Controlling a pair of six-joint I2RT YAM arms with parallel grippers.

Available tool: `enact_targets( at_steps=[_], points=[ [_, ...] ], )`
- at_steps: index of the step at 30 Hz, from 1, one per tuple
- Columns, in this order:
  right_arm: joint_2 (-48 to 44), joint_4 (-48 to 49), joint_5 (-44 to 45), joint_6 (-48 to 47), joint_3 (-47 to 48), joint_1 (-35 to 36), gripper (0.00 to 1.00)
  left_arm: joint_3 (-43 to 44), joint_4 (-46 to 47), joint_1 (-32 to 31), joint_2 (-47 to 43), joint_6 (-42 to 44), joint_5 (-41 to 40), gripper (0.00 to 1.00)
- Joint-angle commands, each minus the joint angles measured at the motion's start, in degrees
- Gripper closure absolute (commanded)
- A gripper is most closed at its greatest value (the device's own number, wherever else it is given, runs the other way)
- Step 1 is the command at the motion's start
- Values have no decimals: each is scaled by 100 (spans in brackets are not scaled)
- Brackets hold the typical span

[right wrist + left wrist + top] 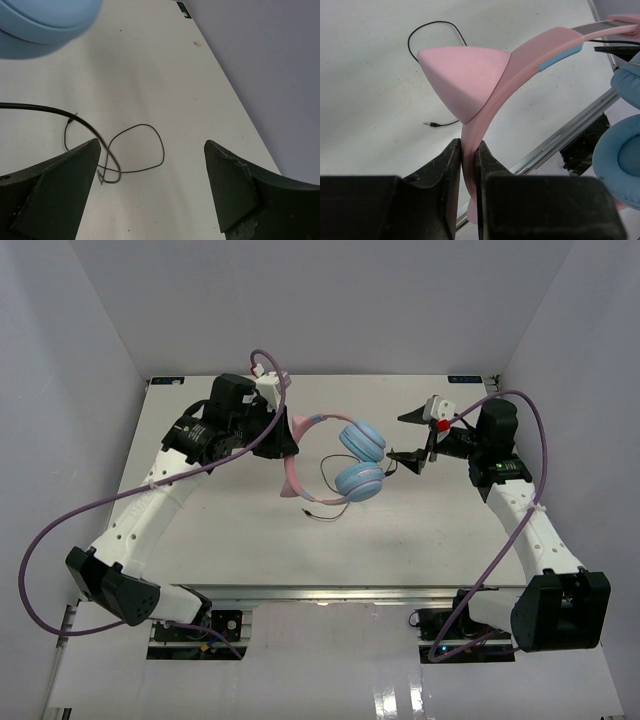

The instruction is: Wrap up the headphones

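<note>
Left gripper [468, 150]: clamped on the headphones [360, 480], pinching the headband [520, 65].
Right gripper [152, 146]: spread wide, holding nothing.
Cord [141, 125]: trailing loose, no wraps yet, winding all to do.

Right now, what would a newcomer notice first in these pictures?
The pink-and-blue headphones over the middle of the table, their headband pinched in the shut left tool. The right tool stands open beside the ear cups, above the thin black cord looped on the table.
</note>
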Motion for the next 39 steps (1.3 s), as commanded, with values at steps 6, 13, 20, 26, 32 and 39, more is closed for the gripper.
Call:
enact_targets(
  at_steps=[6, 13, 20, 26, 32, 39],
  points=[
    [381, 1161, -396, 1340, -265, 375, 2, 473, 173, -33, -648, -386, 690, 100],
    [310, 2497, -569, 2526, -1310, 704, 17, 1017, 229, -33, -718, -600, 769, 100],
    [-199, 1652, -99, 1968, -1295, 635, 42, 848, 294, -33, -1047, -644, 29, 100],
    [-553, 1233, -164, 1870, -1031, 528, 81, 346, 618, -33, -1109, -717, -36, 100],
    [-659, -776, 629, 661, 236, 528, 92, -258, 817, -33, -957, -560, -282, 100],
    [-988, -2088, 2794, -620, 1524, 552, 92, -1039, 1033, -33, -371, 80, -995, 100]
  ],
)
